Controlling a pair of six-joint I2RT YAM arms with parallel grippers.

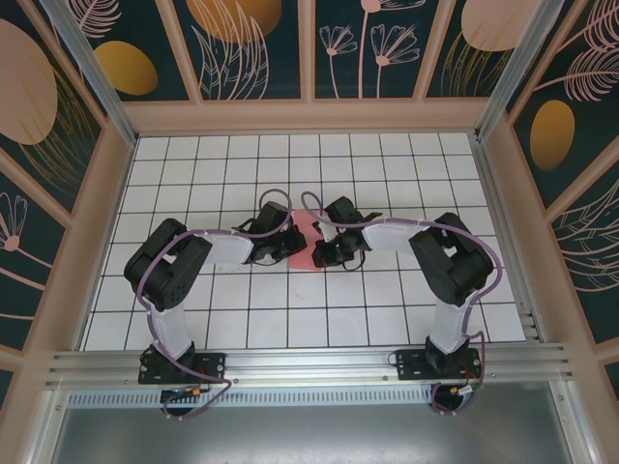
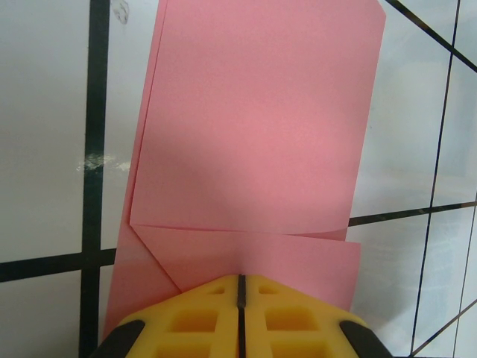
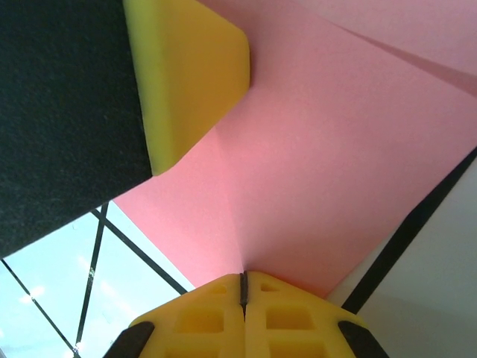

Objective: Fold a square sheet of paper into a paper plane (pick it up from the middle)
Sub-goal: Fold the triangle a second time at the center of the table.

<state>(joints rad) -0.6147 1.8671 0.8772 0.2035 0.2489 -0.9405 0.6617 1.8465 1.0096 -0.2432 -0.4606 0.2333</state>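
I see the square sheet of paper (image 1: 302,240), pink and partly folded, lying flat on the gridded tabletop (image 1: 242,319) at its middle. My left jaws and right jaws are each pressed together, tips meeting the sheet from opposite sides.

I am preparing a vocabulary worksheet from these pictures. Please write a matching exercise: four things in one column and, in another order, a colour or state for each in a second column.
Column one:
1. sheet of paper
2. left gripper
3. grid lines
4. table tiles

Column two:
A. white
B. yellow, shut
C. pink, partly folded
D. black

Right pairs: 1-C, 2-B, 3-D, 4-A.
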